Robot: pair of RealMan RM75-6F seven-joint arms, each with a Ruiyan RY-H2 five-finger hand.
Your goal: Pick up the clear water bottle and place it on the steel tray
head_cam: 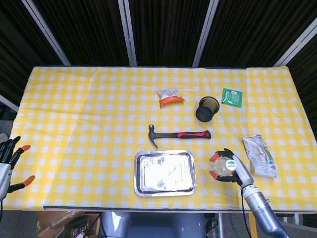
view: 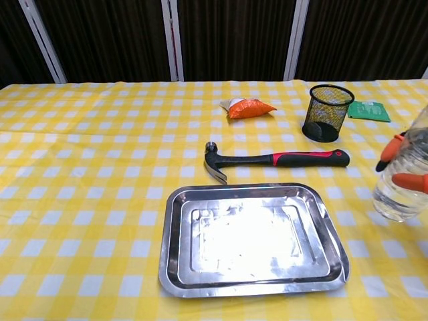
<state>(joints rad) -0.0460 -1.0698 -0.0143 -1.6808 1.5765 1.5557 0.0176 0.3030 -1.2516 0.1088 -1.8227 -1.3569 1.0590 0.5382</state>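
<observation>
Our right hand (head_cam: 232, 167) grips the clear water bottle (view: 403, 182), lower right of frame, beside the steel tray (head_cam: 165, 172). Our left hand (head_cam: 10, 163), fingers spread, holds nothing at lower left.

Hammer (head_cam: 178, 135), mesh cup (head_cam: 207, 109), snack packets (head_cam: 170, 96)

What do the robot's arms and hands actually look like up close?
The right hand has dark fingers capped with orange tips, on a silver-grey metal forearm shaped like a tube, with a thin dark cable running beside it. The left hand, at the picture's edge, looks alike: black fingers, orange tips, a pale grey body.
</observation>
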